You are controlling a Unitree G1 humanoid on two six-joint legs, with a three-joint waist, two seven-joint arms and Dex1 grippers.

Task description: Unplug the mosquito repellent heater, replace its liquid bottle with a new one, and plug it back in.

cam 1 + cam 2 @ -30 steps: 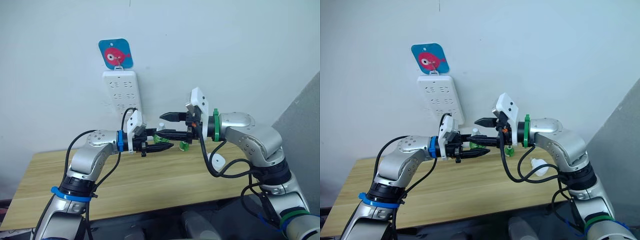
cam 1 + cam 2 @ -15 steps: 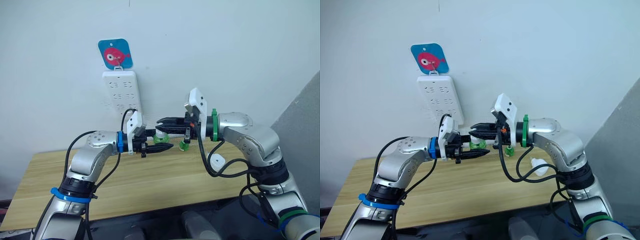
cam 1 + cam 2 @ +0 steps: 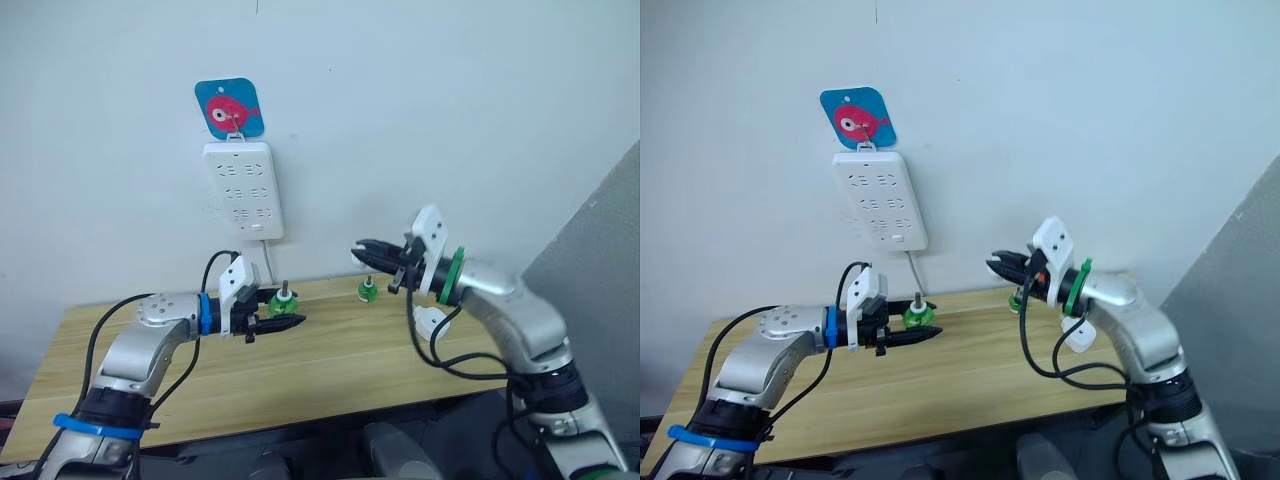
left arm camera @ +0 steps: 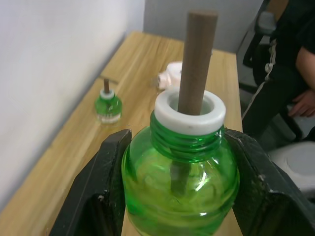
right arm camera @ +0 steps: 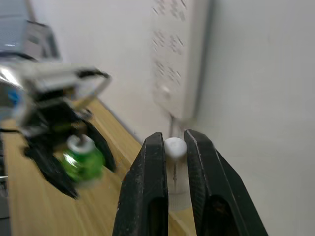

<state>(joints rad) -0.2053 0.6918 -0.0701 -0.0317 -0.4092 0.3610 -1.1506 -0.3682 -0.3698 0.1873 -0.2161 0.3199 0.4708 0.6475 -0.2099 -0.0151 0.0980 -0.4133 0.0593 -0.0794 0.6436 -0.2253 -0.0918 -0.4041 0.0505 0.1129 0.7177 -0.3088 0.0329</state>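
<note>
My left gripper [image 3: 288, 318] is shut on a green liquid bottle [image 4: 180, 182], held upright well above the table; its brown wick [image 4: 196, 54] stands bare from a white collar. Well above the table's back edge, my right gripper [image 3: 362, 251] is shut on a small white cap [image 5: 174, 146]. A second green bottle [image 3: 367, 290] stands on the table near the wall, below the right gripper. The mosquito repellent heater [image 3: 432, 322] lies on the table under my right forearm, partly behind a cable, and is unplugged.
A white power strip [image 3: 243, 190] hangs on the wall under a blue fish tag [image 3: 229, 108], its cord dropping to the wooden table [image 3: 330, 370]. A seated person [image 4: 290, 73] shows beside the table's front edge in the left wrist view.
The two grippers, which met at the bottle's top, have drawn apart. The left sank leftward with the bottle; the right went rightward with the white cap, leaving the wick bare.
</note>
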